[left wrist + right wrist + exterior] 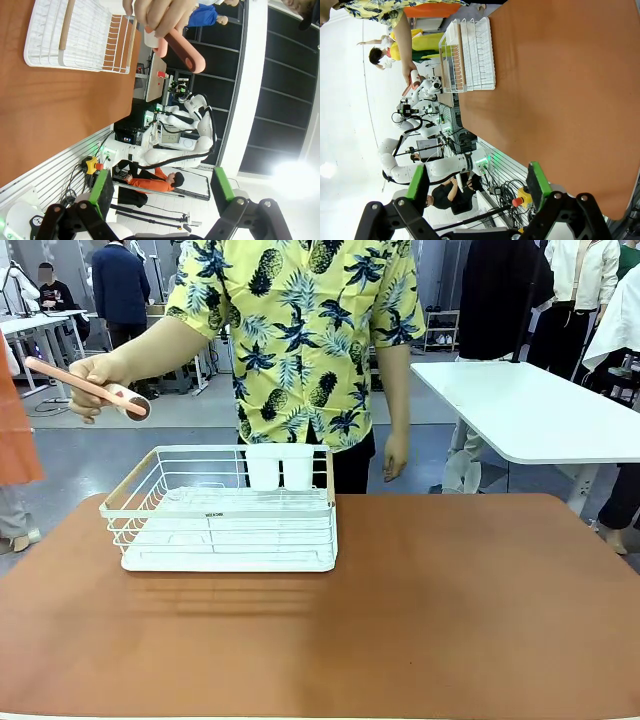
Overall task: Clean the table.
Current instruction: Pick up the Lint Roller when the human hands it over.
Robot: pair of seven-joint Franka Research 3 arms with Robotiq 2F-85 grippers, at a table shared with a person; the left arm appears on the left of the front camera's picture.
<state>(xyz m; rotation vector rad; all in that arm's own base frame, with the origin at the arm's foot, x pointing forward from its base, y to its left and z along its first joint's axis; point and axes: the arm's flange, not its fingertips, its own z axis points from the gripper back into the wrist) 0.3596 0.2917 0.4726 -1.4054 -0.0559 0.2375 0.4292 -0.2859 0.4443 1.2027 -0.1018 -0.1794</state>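
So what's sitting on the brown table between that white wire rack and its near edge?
Nothing. In the front view that stretch of the table is bare, from the white wire rack down to the near edge.

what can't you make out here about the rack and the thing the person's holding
Dish rack: label print too small to read, front view.
White holders on it: insides hidden by their own walls, front view.
Pink tool: head partly covered by the person's hand, left wrist view; small in the front view.
Table: near corners cut off by the picture's sides, front view.
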